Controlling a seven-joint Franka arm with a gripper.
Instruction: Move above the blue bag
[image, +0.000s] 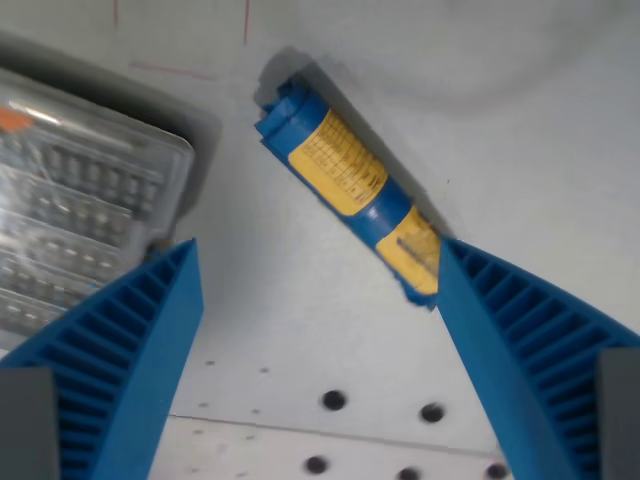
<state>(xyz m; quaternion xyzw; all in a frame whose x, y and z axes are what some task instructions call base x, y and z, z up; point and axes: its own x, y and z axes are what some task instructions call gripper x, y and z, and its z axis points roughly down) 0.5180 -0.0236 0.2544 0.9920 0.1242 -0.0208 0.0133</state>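
Looking down, I see one blue bag (348, 180), rolled into a tube with yellow printed labels, lying diagonally on the white table (300, 300); my gripper (315, 270) spread, holding nothing; one clear plastic case (70, 190) at the wrist view's left.

Bag (350, 185) lies on the table (300, 300), running from 11 o'clock down to 4 o'clock, its lower end tucked behind the finger on the wrist view's right. Case (75, 190) sits at 9 o'clock, apart from the bag, partly behind the other finger. Table holes (335, 401) at 6 o'clock, between the fingers.
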